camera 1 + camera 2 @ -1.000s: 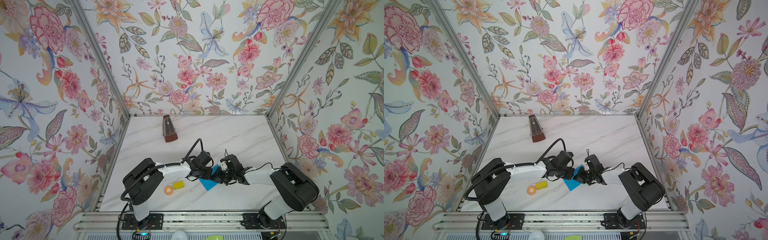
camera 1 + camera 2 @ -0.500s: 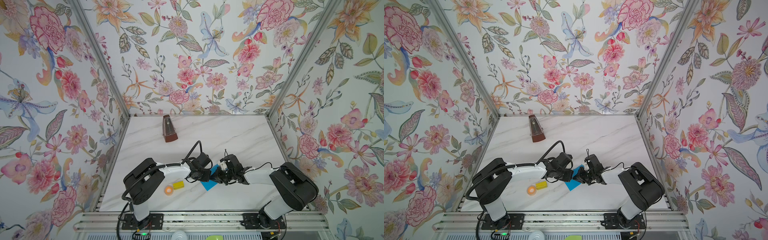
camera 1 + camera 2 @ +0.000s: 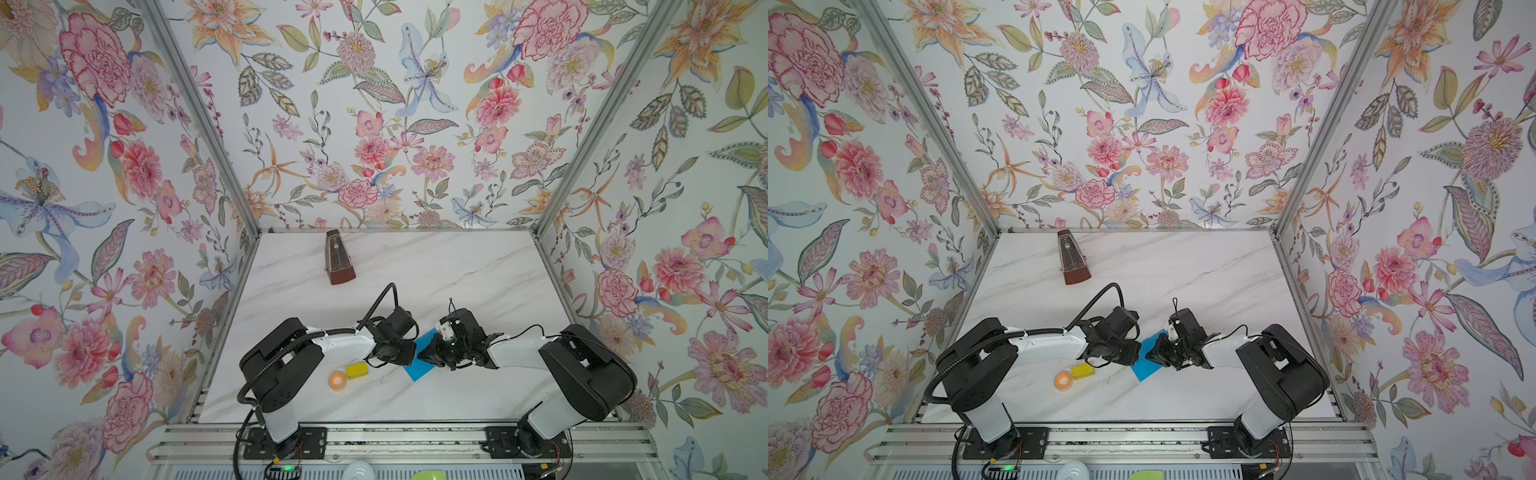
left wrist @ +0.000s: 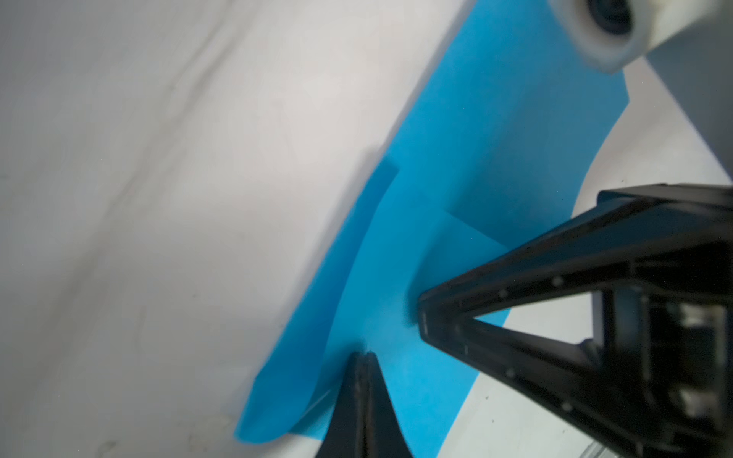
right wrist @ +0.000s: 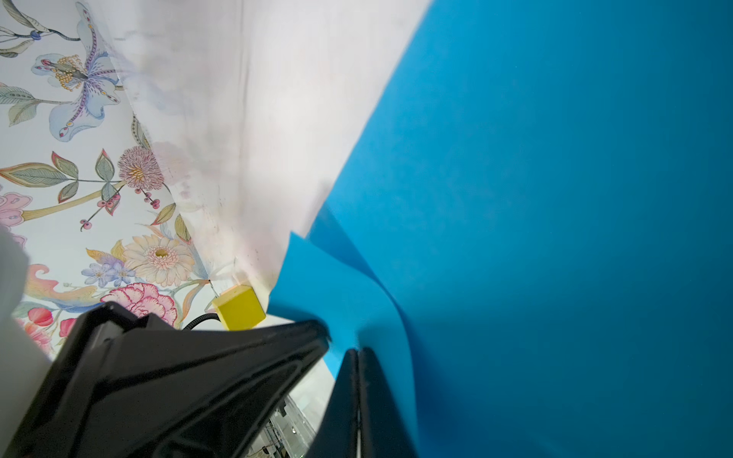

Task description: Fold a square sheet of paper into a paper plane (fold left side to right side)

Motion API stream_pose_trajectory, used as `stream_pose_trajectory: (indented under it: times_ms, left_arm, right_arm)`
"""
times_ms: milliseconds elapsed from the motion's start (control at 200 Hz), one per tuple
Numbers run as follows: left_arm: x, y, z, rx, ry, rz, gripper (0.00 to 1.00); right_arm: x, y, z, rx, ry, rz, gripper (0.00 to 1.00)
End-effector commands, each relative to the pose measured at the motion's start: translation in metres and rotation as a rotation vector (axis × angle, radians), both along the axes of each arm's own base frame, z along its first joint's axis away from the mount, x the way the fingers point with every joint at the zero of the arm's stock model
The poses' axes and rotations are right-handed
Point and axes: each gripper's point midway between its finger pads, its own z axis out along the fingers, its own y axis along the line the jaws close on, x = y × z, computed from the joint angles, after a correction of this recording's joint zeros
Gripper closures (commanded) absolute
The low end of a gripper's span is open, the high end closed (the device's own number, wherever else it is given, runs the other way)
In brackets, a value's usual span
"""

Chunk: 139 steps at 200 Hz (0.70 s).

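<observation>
The square sheet of paper (image 3: 419,369) (image 3: 1143,370) is bright blue and lies partly folded on the marble table, near the front middle. In the left wrist view one flap of the sheet (image 4: 456,166) curls up from the rest. My left gripper (image 3: 412,353) (image 4: 365,353) is shut, its tips resting on the sheet. My right gripper (image 3: 420,356) (image 5: 359,351) is also shut. Its tips meet the left ones on the paper, and a blue fold (image 5: 555,198) rises beside it. Nothing shows between either pair of jaws. No paper plane is in view.
A small yellow block (image 3: 356,370) (image 5: 239,307) and an orange tape roll (image 3: 337,380) sit just left of the paper. A brown metronome (image 3: 338,259) stands at the back left. Floral walls close in three sides, and a metal rail (image 3: 395,440) runs along the front.
My left gripper has slid slightly toward the front edge along the paper. The right gripper and the sheet have hardly moved.
</observation>
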Motion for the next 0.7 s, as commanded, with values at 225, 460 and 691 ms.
stream_pose_trajectory:
  times_ms: [225, 460, 691]
  left_arm:
    - [-0.017, 0.090, -0.042, 0.188, 0.111, 0.114, 1.00]
    - [-0.026, 0.110, -0.042, 0.213, 0.123, 0.138, 1.00]
    - [0.009, 0.089, 0.005, 0.147, 0.006, 0.130, 1.00]
  right_arm:
    - [-0.031, -0.045, -0.049, -0.225, 0.135, -0.047, 0.93]
    - [-0.030, -0.045, -0.048, -0.224, 0.127, -0.050, 0.93]
    - [-0.026, -0.037, -0.041, -0.220, 0.102, -0.004, 0.92]
